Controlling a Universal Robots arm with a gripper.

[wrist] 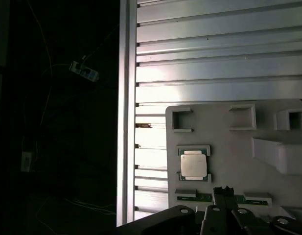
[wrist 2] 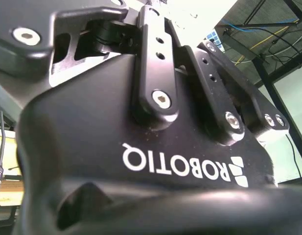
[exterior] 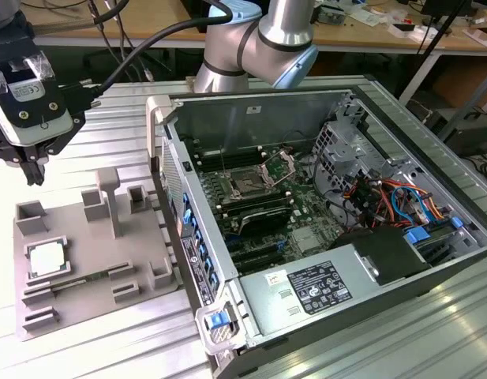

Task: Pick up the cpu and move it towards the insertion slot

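**Tool.** Black robot tool with a pale faceplate, carried on a silver and pale-blue jointed arm. In the exterior view it is hung above the desk at the exterior view's left, beyond the far corner of the tray. In the first wrist view its dark tip is seen over the tray's green strip, near the cpu but apart from it. It is closed.

**Cpu.** Small flat square chip with a silvery-white metal top. It is seated flat in a square framed recess of the tray and is not gripped by the tool.

**Tray.** Grey plastic tray with raised blocks, laid on the desk just beside the case, on the exterior view's left. A narrow green circuit strip is lodged in a groove just beside the cpu.

**Insertion slot.** Small square dark socket ringed by a shiny steel frame, set on the green board inside the case. Its hinged metal bracket is tilted up. It is placed well apart from the cpu.

**Case.** Open grey metal computer case, laid on its side with cables and drive cages exposed.

**Desk.** Ribbed aluminium desk, by which tray and case are carried.
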